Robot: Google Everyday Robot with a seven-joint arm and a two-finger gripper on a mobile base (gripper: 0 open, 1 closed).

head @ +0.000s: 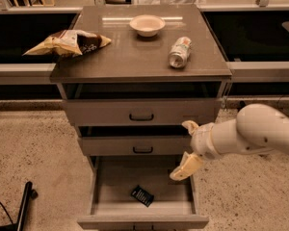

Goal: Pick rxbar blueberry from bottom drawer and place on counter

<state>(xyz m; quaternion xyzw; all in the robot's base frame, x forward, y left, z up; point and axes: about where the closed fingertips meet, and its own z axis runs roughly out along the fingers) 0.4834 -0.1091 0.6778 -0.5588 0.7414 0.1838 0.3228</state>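
Note:
The rxbar blueberry (142, 195), a small dark wrapper with pale lettering, lies flat on the floor of the pulled-out bottom drawer (142, 221), near its front. My gripper (187, 147) hangs at the drawer's right side, above the drawer's right wall and up and to the right of the bar. Its two cream fingers (185, 167) are spread apart and hold nothing. The counter (135, 57) is the grey-brown top of the cabinet.
On the counter lie a yellow-brown chip bag (67, 42) at the left edge, a white bowl (147, 24) at the back and a silver can (179, 52) on its side. Two upper drawers (141, 113) are shut. A dark pole (24, 203) lies on the floor at the left.

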